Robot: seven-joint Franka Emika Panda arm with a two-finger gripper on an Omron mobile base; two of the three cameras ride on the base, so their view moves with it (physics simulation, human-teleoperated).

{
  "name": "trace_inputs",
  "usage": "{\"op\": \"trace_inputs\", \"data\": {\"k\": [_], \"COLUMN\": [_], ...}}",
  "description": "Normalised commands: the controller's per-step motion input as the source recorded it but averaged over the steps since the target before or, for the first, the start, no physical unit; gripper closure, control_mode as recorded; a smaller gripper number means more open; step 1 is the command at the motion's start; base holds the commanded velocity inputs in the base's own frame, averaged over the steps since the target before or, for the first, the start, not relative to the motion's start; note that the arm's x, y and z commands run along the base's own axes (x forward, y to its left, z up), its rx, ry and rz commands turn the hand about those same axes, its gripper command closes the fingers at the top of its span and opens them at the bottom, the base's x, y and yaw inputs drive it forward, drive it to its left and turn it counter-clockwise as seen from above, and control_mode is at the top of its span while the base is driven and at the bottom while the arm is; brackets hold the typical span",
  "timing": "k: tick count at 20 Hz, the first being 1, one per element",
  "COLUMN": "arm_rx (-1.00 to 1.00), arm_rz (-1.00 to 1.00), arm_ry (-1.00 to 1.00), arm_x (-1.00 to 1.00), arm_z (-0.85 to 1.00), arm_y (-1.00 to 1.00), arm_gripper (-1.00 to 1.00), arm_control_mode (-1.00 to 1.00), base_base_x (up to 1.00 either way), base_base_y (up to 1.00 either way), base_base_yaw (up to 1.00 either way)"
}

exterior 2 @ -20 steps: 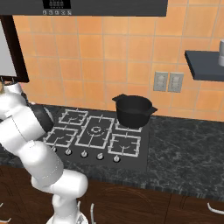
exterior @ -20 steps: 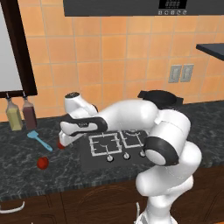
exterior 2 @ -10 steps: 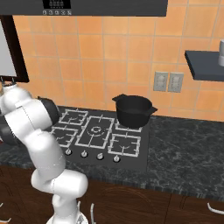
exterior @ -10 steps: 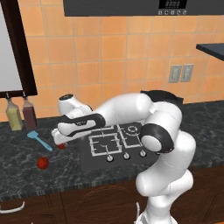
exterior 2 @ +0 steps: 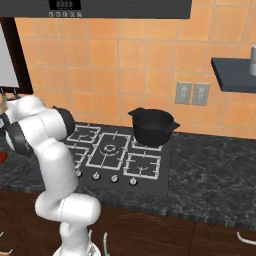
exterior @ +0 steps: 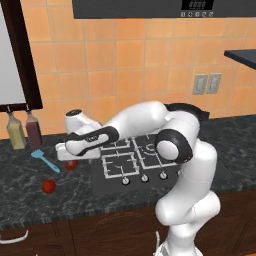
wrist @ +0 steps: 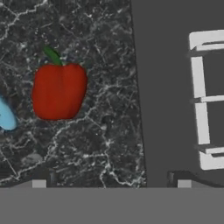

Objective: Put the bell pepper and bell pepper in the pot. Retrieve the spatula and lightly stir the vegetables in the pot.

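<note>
One red bell pepper (wrist: 59, 90) with a green stem lies on the dark counter, up and left of centre in the hand view. My gripper (wrist: 111, 183) hangs above the counter, open and empty, its fingertips (wrist: 39, 183) set wide apart. In the left base view the gripper (exterior: 72, 156) hovers just over that bell pepper (exterior: 71, 165), left of the stove. The other bell pepper (exterior: 48, 186) lies nearer the counter's front. The light-blue spatula (exterior: 45, 160) rests just left of the hand; its end (wrist: 5, 116) shows beside the pepper. The black pot (exterior 2: 151, 126) stands on the stove's back right burner.
The black stove (exterior: 132, 162) with white grates lies right of the hand, its edge (wrist: 175, 87) close to the pepper. Two bottles (exterior: 16, 132) (exterior: 33, 131) stand at the wall behind the spatula. A wall shelf (exterior 2: 232, 80) hangs at the far right.
The arm has stretched further left and the hand has shifted slightly left over the pepper beside the stove. The jaws stayed open. Peppers, spatula and pot have not moved.
</note>
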Motion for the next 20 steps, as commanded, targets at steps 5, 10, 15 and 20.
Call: {"op": "trace_inputs", "data": {"k": [5,10,15,20], "arm_rx": [0.00,0.00,0.01,0.04], "arm_rz": [-0.22,-0.10,-0.03,-0.01], "arm_ry": [0.00,0.00,0.00,0.01], "arm_x": [0.35,0.42,0.33,0.29], "arm_z": [-0.19,-0.23,-0.29,-0.17], "arm_y": [0.21,0.06,0.14,0.23], "arm_gripper": [-1.00,-1.00,-1.00,-1.00], "arm_control_mode": [-1.00,-1.00,-1.00,-1.00], "base_base_x": [0.00,0.00,0.00,0.00], "base_base_y": [0.00,0.00,0.00,0.00], "base_base_yaw": [0.00,0.00,0.00,0.00]}}
